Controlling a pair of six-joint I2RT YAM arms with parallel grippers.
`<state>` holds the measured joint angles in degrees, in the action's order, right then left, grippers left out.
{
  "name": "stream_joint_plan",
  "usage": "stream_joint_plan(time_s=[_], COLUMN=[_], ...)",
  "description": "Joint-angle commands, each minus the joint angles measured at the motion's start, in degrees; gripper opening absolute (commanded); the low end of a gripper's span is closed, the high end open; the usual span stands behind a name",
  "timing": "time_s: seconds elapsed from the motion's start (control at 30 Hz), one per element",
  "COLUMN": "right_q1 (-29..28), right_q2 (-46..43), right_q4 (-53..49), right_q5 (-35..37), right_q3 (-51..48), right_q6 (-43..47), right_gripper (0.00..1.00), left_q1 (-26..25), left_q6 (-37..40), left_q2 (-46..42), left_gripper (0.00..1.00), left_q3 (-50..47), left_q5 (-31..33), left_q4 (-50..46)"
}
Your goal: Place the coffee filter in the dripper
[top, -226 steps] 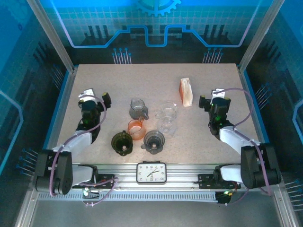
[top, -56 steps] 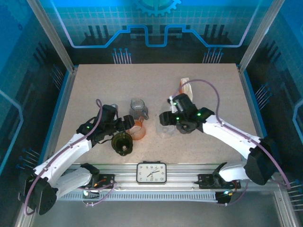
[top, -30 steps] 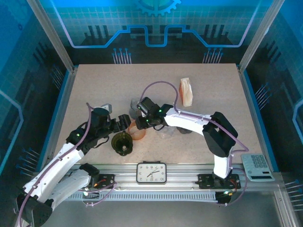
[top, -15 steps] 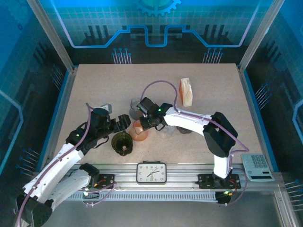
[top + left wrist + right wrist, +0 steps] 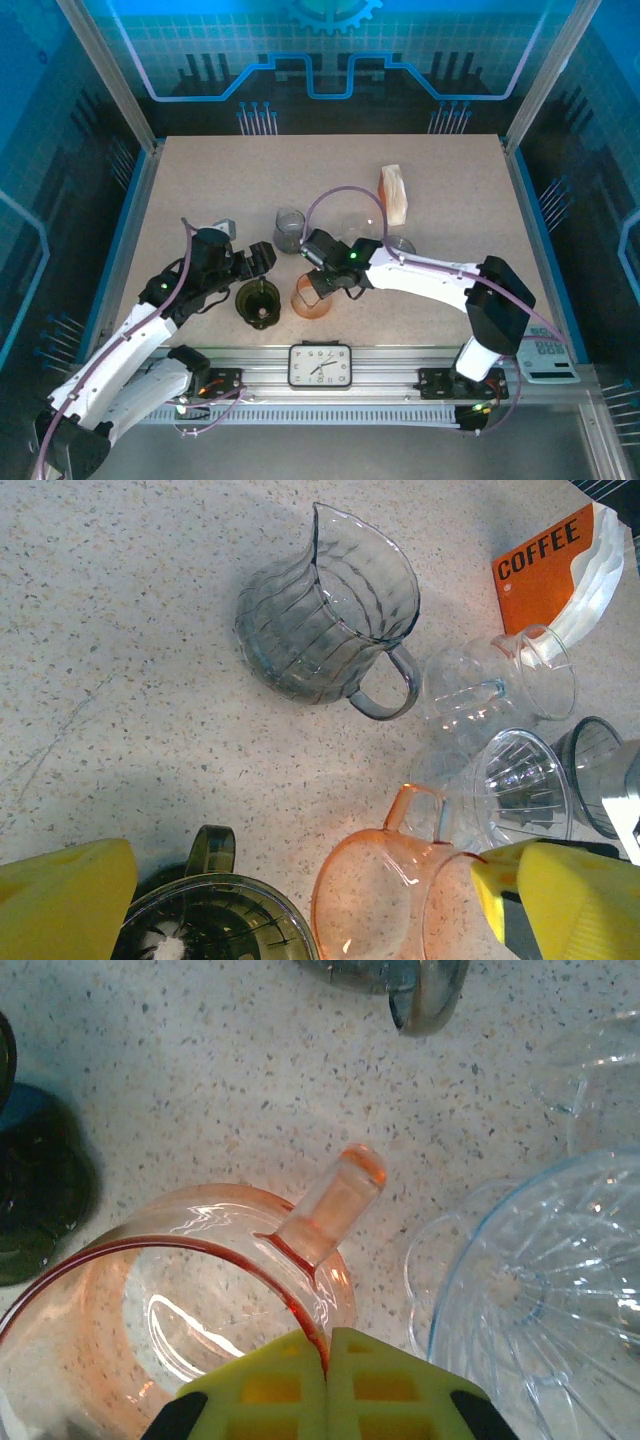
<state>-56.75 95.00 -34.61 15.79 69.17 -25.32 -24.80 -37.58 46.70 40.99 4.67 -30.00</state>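
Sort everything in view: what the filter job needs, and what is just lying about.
For the job:
coffee filter pack
a dripper, perhaps the green or the clear one

Lying about:
orange pitcher, its rim pinched by the right gripper
grey pitcher
clear server
clock
calculator

Pitcher (image 5: 312, 300): translucent orange jug with a side handle, mouth up. It sits near-centre on the counter (image 5: 200, 180), its rim wall pinched between the closed right fingers (image 5: 262, 1390) just beside the handle.
Filters (image 5: 394, 193): white paper stack in an orange "COFFEE" sleeve, upright, far right of centre.
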Motion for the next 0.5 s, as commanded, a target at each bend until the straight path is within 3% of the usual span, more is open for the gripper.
stream_joint_plan(time_s=[0.0, 0.47], right_q1=[-0.38, -1.45], right_q2=[-1.96, -3.96], right_q4=[-1.00, 4.00], right_q5=[3.55, 1.55], right_q3=[-1.34, -4.74], right_q6=[1.23, 1.27], right_gripper=[0.02, 0.22], left_q1=[0.40, 0.45], left_q6=[-1.38, -1.97], left_q2=[-0.78, -0.65], left_gripper=[0.99, 0.99], left_q3=[-1.23, -2.15], left_q5=[-0.61, -1.36], left_q4=[-0.46, -0.69])
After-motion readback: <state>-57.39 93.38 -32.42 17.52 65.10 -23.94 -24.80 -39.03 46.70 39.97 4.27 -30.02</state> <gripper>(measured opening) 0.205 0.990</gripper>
